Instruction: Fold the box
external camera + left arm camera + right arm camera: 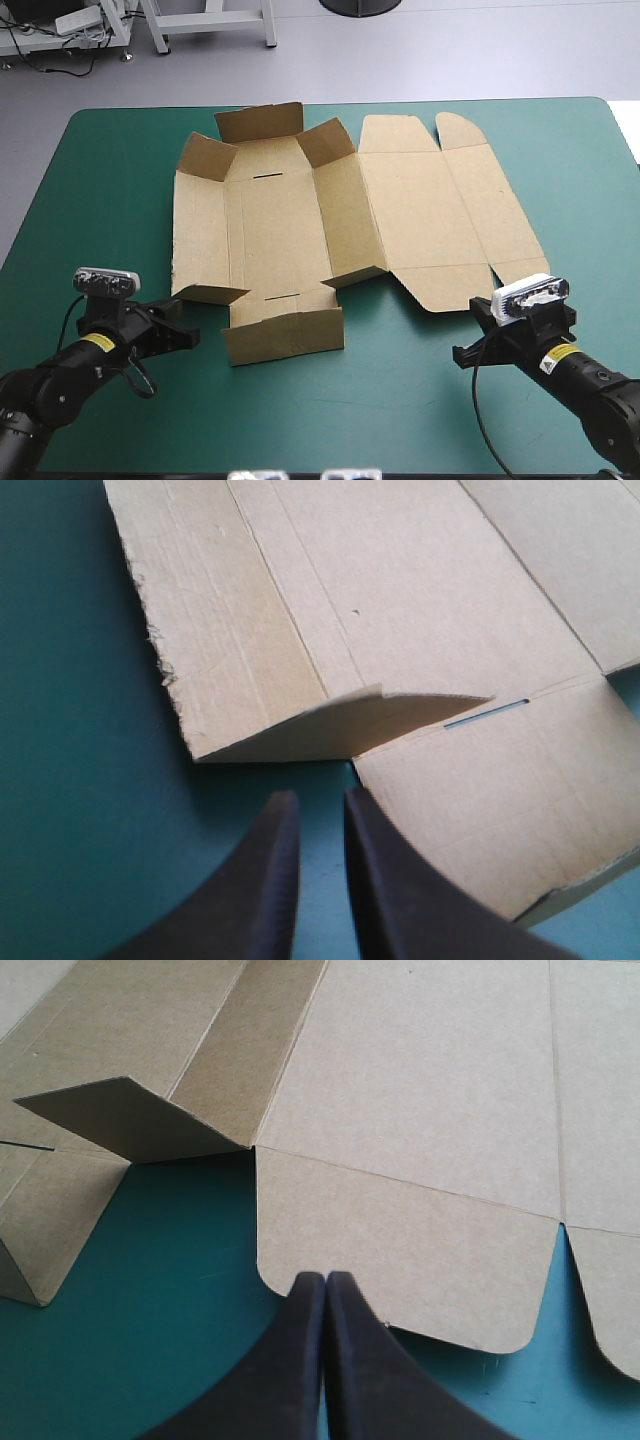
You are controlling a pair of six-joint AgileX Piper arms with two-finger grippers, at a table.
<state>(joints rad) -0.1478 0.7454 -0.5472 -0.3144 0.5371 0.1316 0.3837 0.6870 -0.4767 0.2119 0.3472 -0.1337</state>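
A desk [100,180] with a teal-green cover carries a brown box [280,220], a cut sheet of board spread open across the middle and reaching toward the far edge. Near the desk's near-left corner the left gripper [185,335] sits low over the cover, pointing at the box's near-left corner. In its wrist view the left gripper [317,795] has its black fingers [275,880] parted by a narrow gap, with nothing between them and teal-green cover showing through. Just ahead of them a small corner flap [340,720] stands partly lifted beside a thin slot [485,713]. The left half of the box forms a shallow tray: its side walls and far flap [260,120] are raised, and its near flap [285,335] tilts up. The right half, the lid [420,200], lies flat on the cover. Toward the near-right corner of the desk the right gripper [462,353] points at the lid's near edge. In its own view the right gripper [325,1275] has its fingers pressed together in one pointed arch, holding nothing, with the tip at the edge of a rounded flap [400,1260] of the lid; contact cannot be judged.
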